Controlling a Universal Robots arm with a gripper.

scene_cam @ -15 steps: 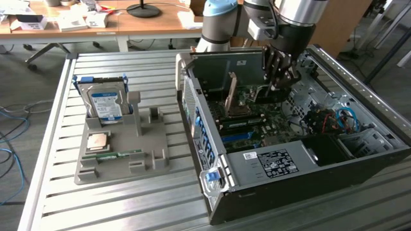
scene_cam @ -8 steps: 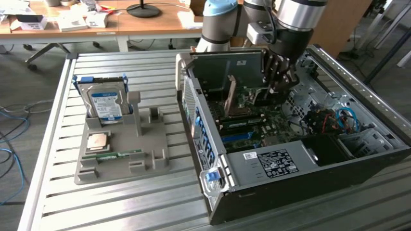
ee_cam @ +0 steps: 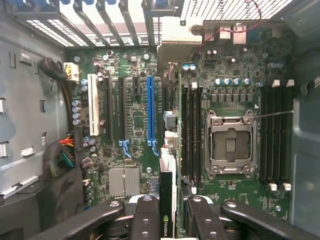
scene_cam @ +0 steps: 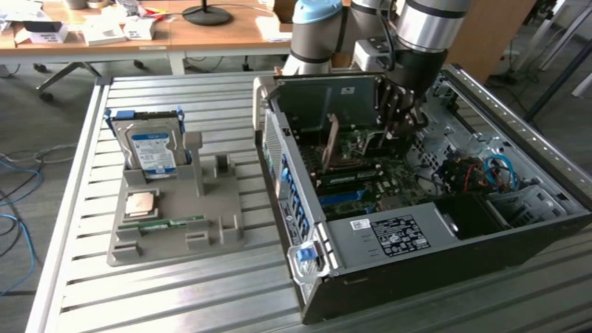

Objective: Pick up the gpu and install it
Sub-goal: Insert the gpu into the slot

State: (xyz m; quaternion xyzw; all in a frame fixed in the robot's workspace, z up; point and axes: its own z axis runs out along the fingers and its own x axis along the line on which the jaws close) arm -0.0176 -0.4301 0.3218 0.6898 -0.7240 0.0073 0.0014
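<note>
Found the gripper point(ee_cam: 170, 217) nearest the wrist camera, its two dark fingers point(ee_cam: 145, 215) clamped on the gpu point(ee_cam: 166, 197), one on either face. Saw the card edge-on, standing upright on its long edge, faces turned sideways, a logo at the gripped end. Traced its long axis straight away from the gripper toward the rear wall of the case, parallel to the expansion slots. Placed it over the motherboard point(ee_cam: 135, 130), between the long blue slot point(ee_cam: 150, 112) and the black memory slots point(ee_cam: 190, 135), near the CPU socket point(ee_cam: 231, 145). Could not tell contact between its lower edge and the board. Noted slot covers point(ee_cam: 100, 22) beyond its far end. Recorded, in the exterior view, the open computer case point(scene_cam: 416, 284) with the arm point(scene_cam: 421, 28) reaching down into it, and, well apart on the exterior view's left, a grey holder point(scene_cam: 176, 236) carrying a hard drive point(scene_cam: 152, 149).
</note>
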